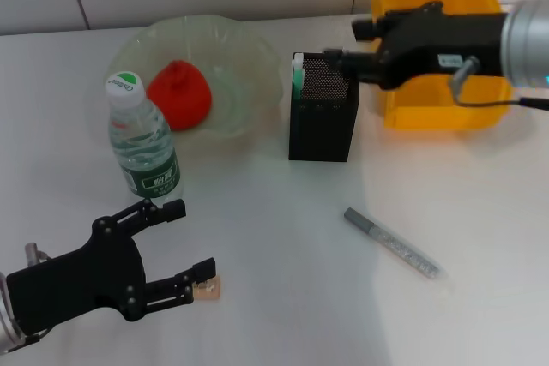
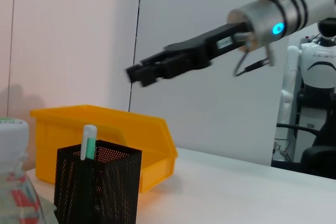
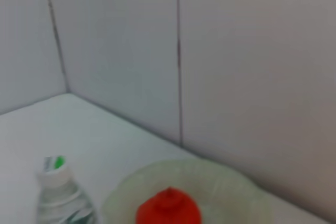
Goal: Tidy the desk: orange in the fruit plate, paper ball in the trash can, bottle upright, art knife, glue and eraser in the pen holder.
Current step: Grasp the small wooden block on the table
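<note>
Left gripper (image 1: 190, 237): I see it low over the near left of the tabletop (image 1: 283, 297), jaws apart, nothing between them. Its lower fingertip sits just beside the eraser.
Right gripper (image 1: 336, 61): I see it reaching in from the right, its tip above the rim of the holder. From the head view the jaws look partly open, with nothing I can make out between them; the left wrist view shows the same gripper (image 2: 137, 73) hanging above the holder with its tip narrow.
Eraser (image 1: 207, 289): a small tan block flat on the tabletop, near the front, by the left gripper's lower finger.
Holder (image 1: 322, 109): black mesh, upright, mid-tabletop, just right of the plate. A green and white stick (image 1: 298, 70) stands in its left corner, its top above the rim; I take it for the glue.
Knife (image 1: 392, 243): grey and slim, lying flat on the tabletop, in front and to the right of the holder, well apart from both grippers.
Bottle (image 1: 143, 141): upright, white cap with green mark, just in front of the plate's left side.
Plate (image 1: 249, 57): clear and greenish, at the back left; a red-orange fruit (image 1: 180, 96) lies inside it.
Bin (image 1: 437, 6): yellow, at the back right, behind the right arm. I cannot see inside it.
</note>
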Controlling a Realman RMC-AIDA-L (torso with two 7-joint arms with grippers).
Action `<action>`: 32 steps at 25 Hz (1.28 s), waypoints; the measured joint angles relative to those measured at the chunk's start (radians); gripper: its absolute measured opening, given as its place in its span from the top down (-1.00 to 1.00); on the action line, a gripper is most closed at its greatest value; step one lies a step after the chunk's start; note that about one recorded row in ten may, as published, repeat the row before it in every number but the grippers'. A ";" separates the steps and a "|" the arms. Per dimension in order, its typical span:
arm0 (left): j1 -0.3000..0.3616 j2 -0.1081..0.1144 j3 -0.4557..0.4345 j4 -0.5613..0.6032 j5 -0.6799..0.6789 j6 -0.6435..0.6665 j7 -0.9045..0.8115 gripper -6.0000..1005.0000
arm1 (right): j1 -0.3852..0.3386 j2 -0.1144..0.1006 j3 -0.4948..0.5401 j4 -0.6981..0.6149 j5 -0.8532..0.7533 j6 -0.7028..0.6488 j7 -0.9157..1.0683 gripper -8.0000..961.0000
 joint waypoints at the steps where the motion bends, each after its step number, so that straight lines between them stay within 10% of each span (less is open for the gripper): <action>1: 0.000 0.000 -0.001 0.000 0.000 0.001 0.000 -0.72 | -0.014 0.000 0.039 -0.048 0.005 -0.117 0.002 -0.06; 9: -0.010 0.001 -0.001 0.001 0.003 0.006 -0.001 -0.72 | -0.150 0.006 0.138 -0.043 0.307 -0.323 -0.267 -0.39; 16: -0.024 0.000 0.005 0.014 0.004 0.022 -0.015 -0.72 | -0.207 0.001 0.232 0.521 0.742 -0.468 -1.010 -0.66; 22: -0.036 0.001 0.016 0.052 0.038 0.026 -0.114 -0.72 | -0.181 -0.006 0.320 0.781 0.732 -0.558 -1.206 -0.66; 32: -0.003 -0.008 0.145 0.578 0.379 -0.010 -0.508 -0.72 | -0.136 -0.025 0.629 0.991 0.501 -0.664 -1.267 -0.66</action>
